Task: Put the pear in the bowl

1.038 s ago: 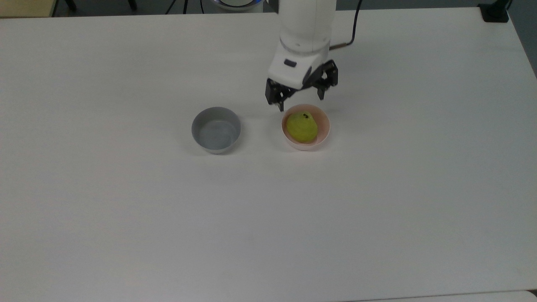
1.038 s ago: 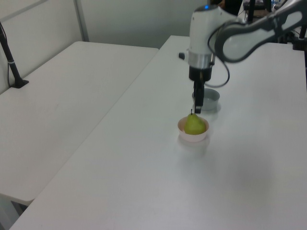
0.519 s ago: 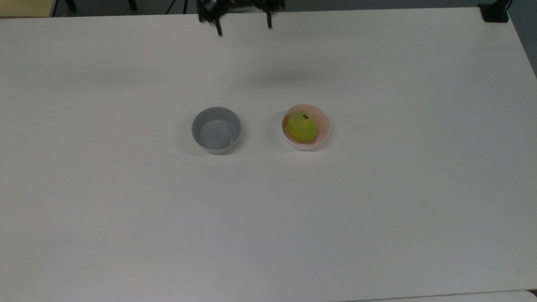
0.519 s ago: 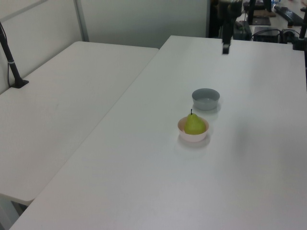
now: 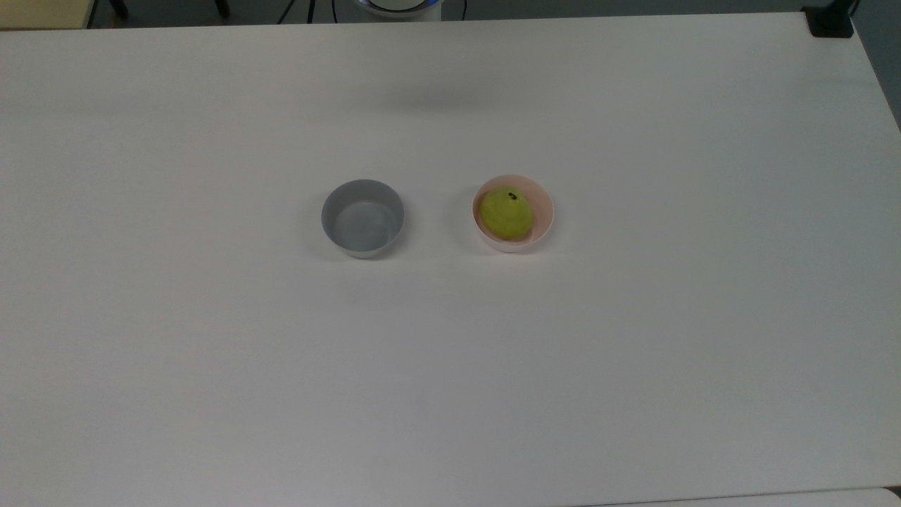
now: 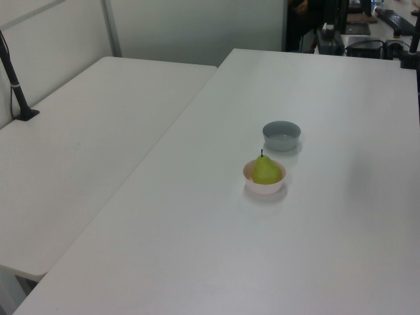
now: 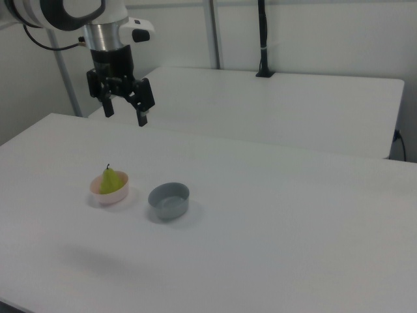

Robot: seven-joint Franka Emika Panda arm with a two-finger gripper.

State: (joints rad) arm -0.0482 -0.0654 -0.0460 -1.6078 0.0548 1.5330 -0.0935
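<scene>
The pear (image 5: pixel 505 213) is sitting inside the pink bowl (image 5: pixel 544 224), stem end up, and it is leaning a little toward the side of the bowl that faces the grey bowl (image 5: pixel 362 217) in the top view. The grey bowl is standing just beside the pink bowl, not touching it, and holding nothing. Both are resting on the white table (image 5: pixel 633 352).

In the right view the gripper (image 7: pixel 124 109) is hanging high above the table, up and behind the pink bowl, with its fingers (image 7: pixel 141 115) spread apart and nothing between them.

Judging from how things lie, the placing looks done. The pear looks firm, light and smooth-skinned, so it is probably a little slippery and apt to roll on its round belly. If it needed taking up again, the widest part of the body, gripped from above across its sides, would be the safest hold; the thin stem (image 6: pixel 261 153) would likely snap or slip.
</scene>
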